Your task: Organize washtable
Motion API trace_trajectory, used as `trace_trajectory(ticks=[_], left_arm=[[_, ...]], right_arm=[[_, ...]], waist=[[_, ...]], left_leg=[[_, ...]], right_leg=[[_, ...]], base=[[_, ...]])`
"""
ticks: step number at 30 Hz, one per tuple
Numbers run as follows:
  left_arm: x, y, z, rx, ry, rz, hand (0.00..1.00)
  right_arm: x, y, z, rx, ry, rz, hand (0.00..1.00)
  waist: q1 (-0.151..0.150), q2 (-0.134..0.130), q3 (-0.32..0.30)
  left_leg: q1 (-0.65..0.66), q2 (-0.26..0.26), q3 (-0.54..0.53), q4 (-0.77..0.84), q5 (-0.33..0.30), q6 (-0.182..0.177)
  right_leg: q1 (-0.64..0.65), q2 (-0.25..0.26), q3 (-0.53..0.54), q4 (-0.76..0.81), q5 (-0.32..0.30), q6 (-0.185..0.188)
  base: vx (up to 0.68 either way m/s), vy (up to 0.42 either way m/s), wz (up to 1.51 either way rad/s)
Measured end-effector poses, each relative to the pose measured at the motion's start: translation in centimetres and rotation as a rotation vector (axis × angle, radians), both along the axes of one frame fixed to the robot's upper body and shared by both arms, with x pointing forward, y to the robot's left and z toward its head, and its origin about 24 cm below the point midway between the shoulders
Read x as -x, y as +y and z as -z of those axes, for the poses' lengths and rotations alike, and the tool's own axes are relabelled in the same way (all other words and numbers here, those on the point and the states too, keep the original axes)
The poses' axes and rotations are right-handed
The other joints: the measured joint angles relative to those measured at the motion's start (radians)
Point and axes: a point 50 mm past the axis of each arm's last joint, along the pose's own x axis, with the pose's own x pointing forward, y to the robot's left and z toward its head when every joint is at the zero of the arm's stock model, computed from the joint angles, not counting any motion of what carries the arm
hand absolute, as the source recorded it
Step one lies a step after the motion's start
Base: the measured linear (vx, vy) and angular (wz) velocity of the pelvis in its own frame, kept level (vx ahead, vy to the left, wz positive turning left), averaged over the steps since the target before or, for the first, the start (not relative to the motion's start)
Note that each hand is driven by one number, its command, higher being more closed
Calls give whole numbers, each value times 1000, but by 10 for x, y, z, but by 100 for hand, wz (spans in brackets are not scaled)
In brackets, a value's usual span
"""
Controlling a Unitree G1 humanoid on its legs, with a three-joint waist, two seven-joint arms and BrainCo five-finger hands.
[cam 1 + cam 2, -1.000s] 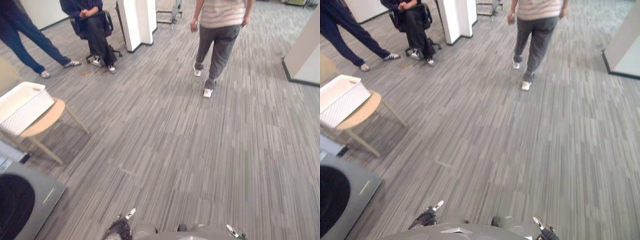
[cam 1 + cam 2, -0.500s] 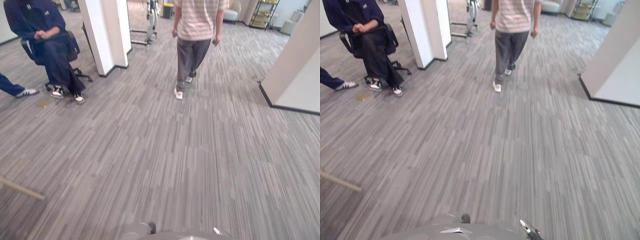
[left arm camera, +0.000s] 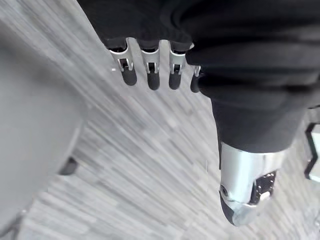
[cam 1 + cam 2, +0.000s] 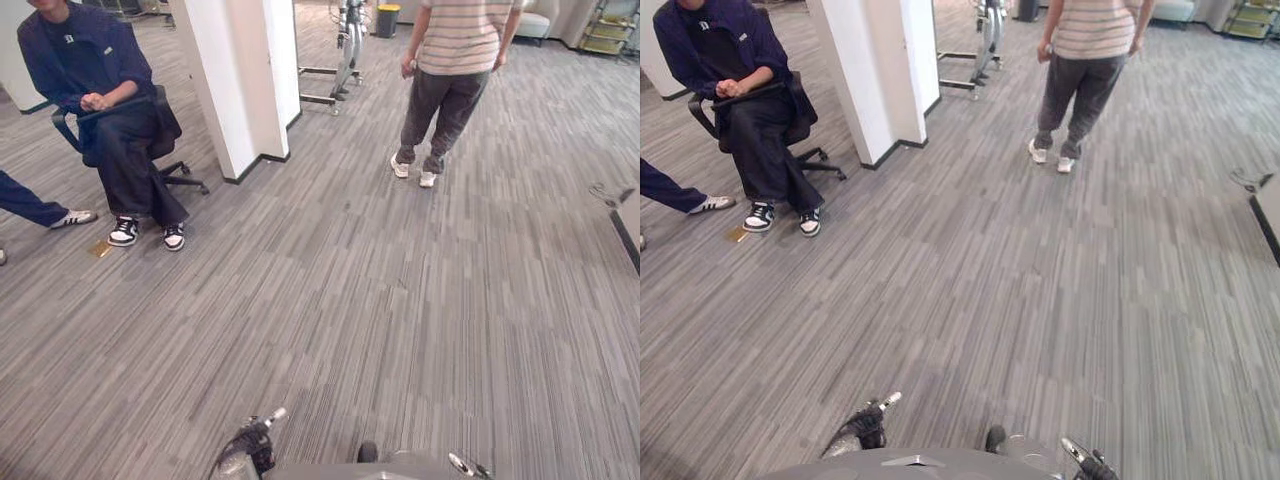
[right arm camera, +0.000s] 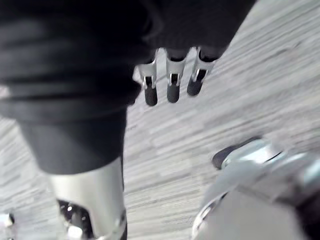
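Note:
My left hand (image 4: 245,455) hangs low at the bottom of the view over grey striped carpet (image 4: 380,300). In its wrist view its fingers (image 3: 150,75) are relaxed and straight, and nothing is in them. My right hand (image 4: 1092,466) shows at the bottom right, also low. Its fingers (image 5: 170,82) hang loose above the carpet and hold nothing.
A person (image 4: 110,110) sits on a black office chair at the left, and another person's leg (image 4: 30,205) is at the far left. A white pillar (image 4: 235,80) stands behind them. A person (image 4: 450,70) walks away at the top. A wall base (image 4: 630,225) is at the right edge.
The camera has swung away from the wooden chair, the white basket and the grey machine at the left. The walking person is still about as far off. Both hands hang low as before.

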Motion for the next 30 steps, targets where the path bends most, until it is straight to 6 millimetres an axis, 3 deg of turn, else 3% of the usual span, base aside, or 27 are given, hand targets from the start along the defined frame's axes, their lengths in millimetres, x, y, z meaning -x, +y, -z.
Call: trace_trajectory(ticks=[1, 2, 3, 4, 5, 6, 7, 9, 10, 24, 25, 26, 27, 28, 29, 30], left_arm=[[5, 9, 0, -12, 6, -29, 0], [5, 10, 0, -13, 5, -33, 0], [7, 13, 0, -21, 9, -27, 0], [13, 15, 0, -32, 24, -22, 0], [25, 15, 3, -35, 55, -29, 0], [28, 16, 3, -36, 63, -32, 0], [44, 14, 6, -19, 105, -72, 0], [55, 27, 6, -52, 147, -72, 0], [64, 39, 6, -104, 214, 118, 0], [67, 38, 7, -86, 215, 47, 0], [67, 40, 6, -86, 212, 33, 0], [65, 42, 6, -87, 205, 16, 0], [64, 42, 5, -83, 191, -16, 0], [67, 41, 5, -79, 191, -31, 0], [73, 32, 7, -53, 204, -40, 0], [73, 31, 8, -48, 208, -48, 0]], right_arm=[[-17, 6, -1, -13, -39, -13, 0], [-25, 8, -2, -16, -57, -20, 0], [-38, 13, -4, -23, -90, -37, 0], [-45, 16, -6, -24, -114, -48, 0], [-48, 17, -8, -15, -136, -68, 0], [-48, 17, -8, -13, -135, -72, 0], [-45, 22, -6, -20, -123, -76, 0], [-39, 29, -4, -36, -107, -72, 0], [-7, 28, 7, -87, 12, -17, 0], [-5, 25, 7, -99, 11, -25, 0], [-6, 24, 7, -102, 5, -14, 0], [-6, 23, 7, -101, 3, -2, 0], [-4, 20, 6, -92, 10, -3, 0], [3, 18, 7, -88, 26, -3, 0], [-2, 16, 5, -79, 15, -37, 0], [-6, 17, 5, -80, 1, -39, 0]], waist=[[15, -3, 7], [23, -4, 9], [26, -7, 14], [32, -2, 10], [42, 15, 6], [41, 22, 6], [44, 26, -5], [41, -43, -17], [22, -94, 7], [30, -94, 5], [31, -103, 8], [32, -109, 13], [41, -113, 11], [48, -116, 8], [45, -70, 8], [45, -74, 11]], left_leg=[[-54, 1, 37, -127, -68, 1], [-73, 2, 56, -217, -88, 1], [-99, -3, 77, -424, -92, 1], [-114, -8, 60, -654, -53, -11], [-121, -5, 0, -825, 34, -13], [-125, -4, -17, -825, 79, -12], [-119, -17, -41, -776, 170, -2], [-98, -56, 11, -778, 142, 27], [146, -141, -10, -1249, 320, 25], [113, -144, -16, -1245, 316, 28], [76, -159, -16, -1190, 288, 36], [10, -180, -12, -1060, 220, 57], [-39, -199, 9, -914, 162, 88], [-55, -207, 45, -808, 90, 94], [-50, -169, 46, -770, -30, 93], [-48, -165, 53, -757, -53, 88]], right_leg=[[59, -11, 23, -22, -5, 2], [79, -19, 38, -23, -11, 12], [116, -38, 62, -22, -43, 38], [145, -48, 75, -20, -98, 68], [176, -43, 96, -16, -169, 93], [185, -40, 102, -9, -184, 98], [198, -45, 125, 36, -234, 116], [188, -100, 153, 87, -247, 126], [118, -155, 202, 14, -223, 187], [108, -162, 167, -22, -224, 187], [97, -174, 160, -21, -231, 187], [91, -196, 144, -15, -244, 203], [87, -226, 124, 7, -258, 232], [80, -248, 101, 64, -262, 265], [-31, -225, 72, 310, -271, 257], [-109, -240, 67, 463, -255, 235]], base=[[242, -104, -63], [423, -122, -62], [268, -74, -56], [100, -41, -76], [-80, 9, -62], [205, 52, -65], [410, 36, -36], [414, 19, -22], [142, 10, -4], [3, -2, 3], [77, 55, 13], [133, 86, 14], [221, 27, -1], [221, 0, -25], [145, -9, -36], [143, 64, -52]])
